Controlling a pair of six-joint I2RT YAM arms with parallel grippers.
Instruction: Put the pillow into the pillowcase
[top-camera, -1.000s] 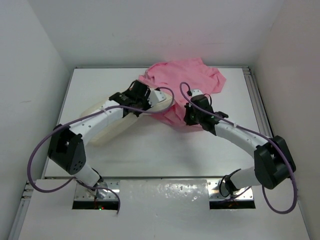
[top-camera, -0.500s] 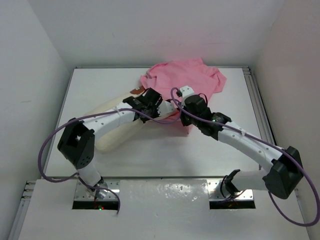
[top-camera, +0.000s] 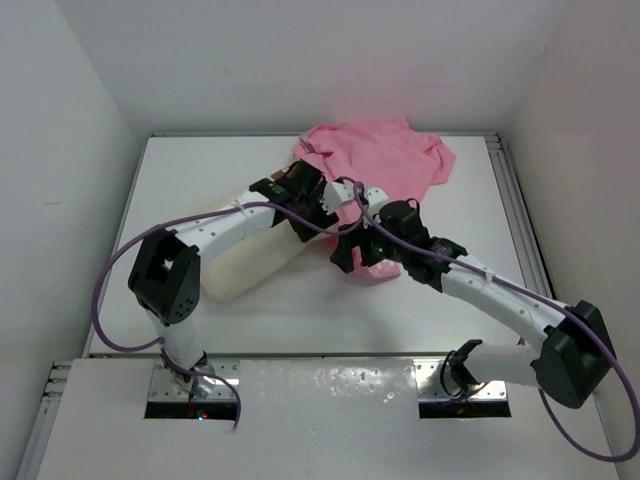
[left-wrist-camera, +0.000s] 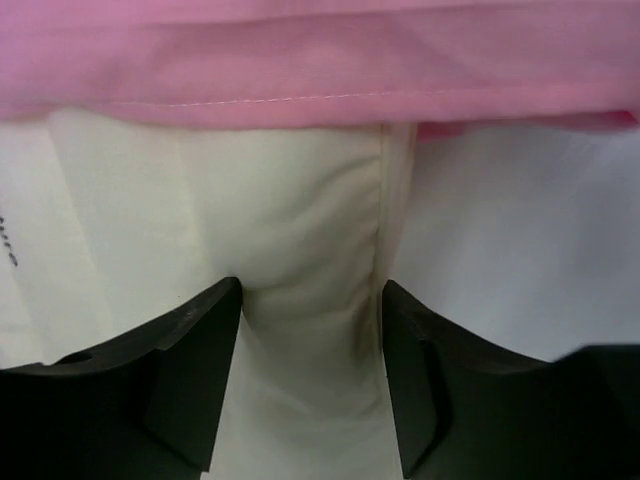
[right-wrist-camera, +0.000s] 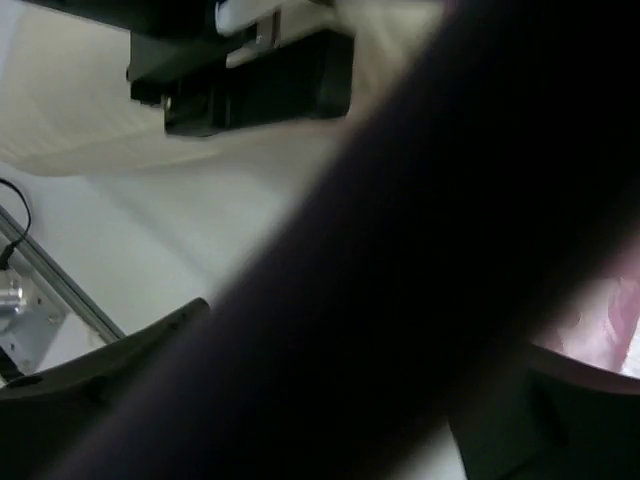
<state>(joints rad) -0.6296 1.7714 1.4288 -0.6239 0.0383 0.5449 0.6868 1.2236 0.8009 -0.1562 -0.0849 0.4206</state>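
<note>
Pink satin, shiny and crumpled: seen from above, the pillowcase (top-camera: 385, 160) lies heaped at the far middle of the white table (top-camera: 200, 170). The cream pillow (top-camera: 235, 265) stretches diagonally from the near left, with its far end at the case's edge. The left gripper (top-camera: 318, 218) sits on that end. The right gripper (top-camera: 350, 252) is just beside it, by the pink fabric.

Left wrist view: black fingers (left-wrist-camera: 190, 380) are parted around a puckered fold of pillow beside a seam, with the stitched pink hem just beyond. The pillow looks light, thick and squashy, so it is best pinched at a seam or corner. The satin is probably limp and slippery, best held by its hem.

Right wrist view: a dark blurred shape (right-wrist-camera: 400, 250) blocks most of it, so I cannot tell whether these fingers are apart or closed.
</note>
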